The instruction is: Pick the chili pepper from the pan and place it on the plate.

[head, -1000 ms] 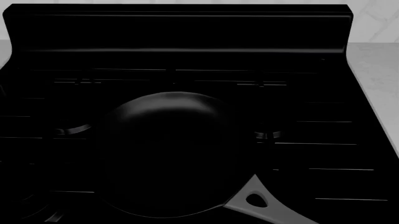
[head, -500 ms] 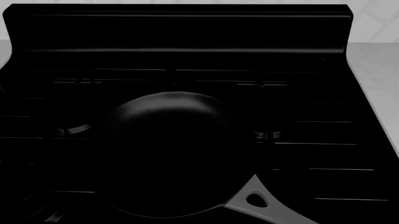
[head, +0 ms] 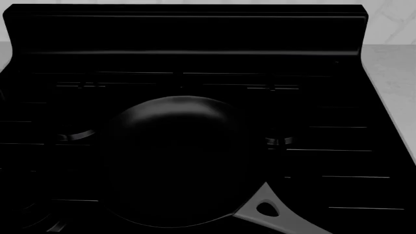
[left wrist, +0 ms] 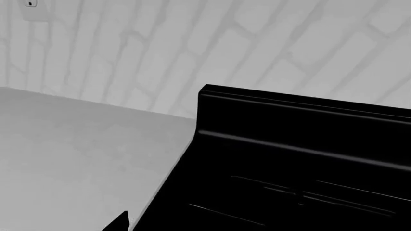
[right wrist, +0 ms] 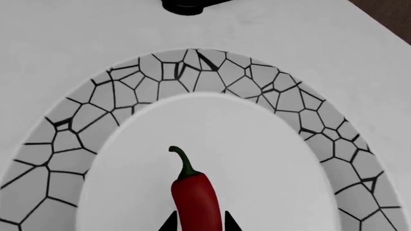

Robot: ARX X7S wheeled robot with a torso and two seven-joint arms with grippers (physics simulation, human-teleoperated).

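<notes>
Red and glossy, the chili pepper (right wrist: 194, 197) sits pinched between the two dark fingertips of the right gripper (right wrist: 198, 222), stem pointing away from the claw, so the jaws are closed narrowly on the pepper's thick end. It hangs over the plain white centre of the plate (right wrist: 212, 72), whose cracked-mosaic rim curves round it on all sides; whether the pepper already touches the china or hovers just above it I cannot tell from this angle. Holding it over the middle makes sense, since a release there would leave it well inside the rim. Beyond the plate lies pale worktop (right wrist: 77, 29). Farther off, in the head view, the pan (head: 175, 161) rests on the black stove (head: 195, 39) with its grey handle (head: 273, 212) pointing toward the robot, and I see no pepper in it, though its bowl is very dark. The left gripper (left wrist: 119, 222) shows only as a dark sliver near the worktop beside the stove, so I cannot tell how far open it is.
</notes>
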